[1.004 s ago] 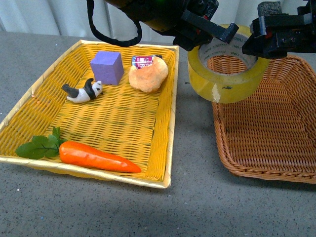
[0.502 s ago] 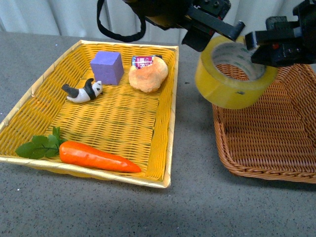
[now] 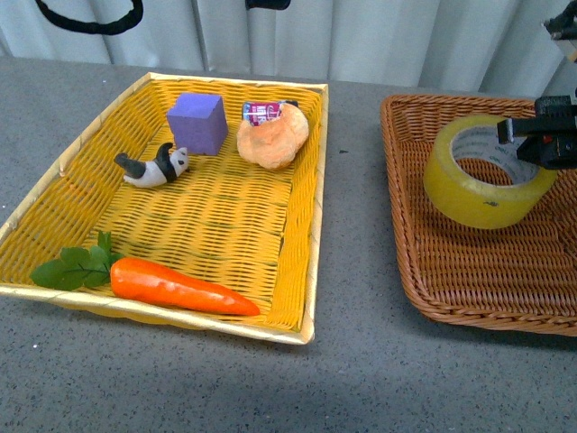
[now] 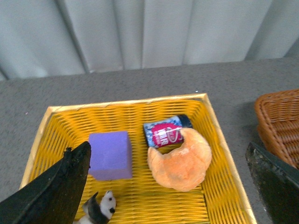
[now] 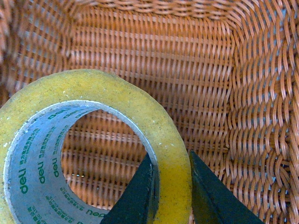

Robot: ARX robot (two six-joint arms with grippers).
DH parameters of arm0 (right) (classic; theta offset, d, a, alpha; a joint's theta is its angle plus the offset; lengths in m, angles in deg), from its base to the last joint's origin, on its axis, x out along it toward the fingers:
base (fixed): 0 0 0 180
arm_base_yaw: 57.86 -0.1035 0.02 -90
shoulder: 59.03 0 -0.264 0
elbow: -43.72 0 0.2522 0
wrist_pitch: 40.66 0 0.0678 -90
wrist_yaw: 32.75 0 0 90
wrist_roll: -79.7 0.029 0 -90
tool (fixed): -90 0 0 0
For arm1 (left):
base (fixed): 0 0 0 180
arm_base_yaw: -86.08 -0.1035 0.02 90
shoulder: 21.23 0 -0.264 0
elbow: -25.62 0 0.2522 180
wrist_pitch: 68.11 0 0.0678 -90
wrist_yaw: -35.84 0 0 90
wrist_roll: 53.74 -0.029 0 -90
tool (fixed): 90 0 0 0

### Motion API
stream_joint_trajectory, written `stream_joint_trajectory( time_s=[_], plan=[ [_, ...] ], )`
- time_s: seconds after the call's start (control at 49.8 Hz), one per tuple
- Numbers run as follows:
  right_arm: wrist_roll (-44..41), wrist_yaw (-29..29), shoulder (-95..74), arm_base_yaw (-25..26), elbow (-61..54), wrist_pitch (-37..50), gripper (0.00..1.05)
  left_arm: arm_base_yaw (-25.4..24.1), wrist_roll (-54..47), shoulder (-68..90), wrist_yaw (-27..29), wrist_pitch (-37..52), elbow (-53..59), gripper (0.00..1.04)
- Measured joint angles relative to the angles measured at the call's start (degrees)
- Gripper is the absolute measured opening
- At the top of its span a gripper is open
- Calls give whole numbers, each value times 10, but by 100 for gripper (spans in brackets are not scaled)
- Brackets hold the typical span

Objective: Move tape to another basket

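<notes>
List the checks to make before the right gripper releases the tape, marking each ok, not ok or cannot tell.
1. The tape is inside the rim of the brown basket: ok.
2. The right gripper is shut on the tape's wall: ok.
3. The tape rests on the basket floor: cannot tell; it looks tilted.
4. Nothing else shows in the brown basket near the tape: ok.
5. The left gripper is open, over the yellow basket, away from the tape: ok.

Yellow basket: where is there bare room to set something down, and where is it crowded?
In the yellow basket, bare weave fills the middle, between the panda and the carrot. The far end is crowded: purple cube, croissant, small packet.
</notes>
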Motion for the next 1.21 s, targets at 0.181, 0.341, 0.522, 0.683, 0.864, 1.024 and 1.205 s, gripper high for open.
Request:
stream_joint_trajectory(
  time_s=[0.181, 0.341, 0.522, 0.683, 0.864, 1.024, 1.205],
  plan=[
    [-6, -10, -27, 10, -9, 7, 15, -10, 19, -4, 30, 19, 22, 98],
    [-5, -3, -37, 21, -15, 23, 22, -10, 37, -19, 24, 13, 36, 98],
    [-3, 4, -13, 28, -48, 70, 56, -10, 61, -42, 58, 28, 54, 98],
    [-4, 16, 75, 37, -106, 156, 86, -16, 44, -72, 78, 158, 112, 89],
    [12, -11, 94, 21, -282, 620, 56, -47, 0, -153, 29, 330, 265, 55],
    [12, -12, 173, 16, -353, 684, 31, -71, -5, -211, 9, 348, 351, 29],
    [13, -10, 257, 15, -413, 639, 2, -91, -9, -276, -11, 354, 424, 4]
  ],
)
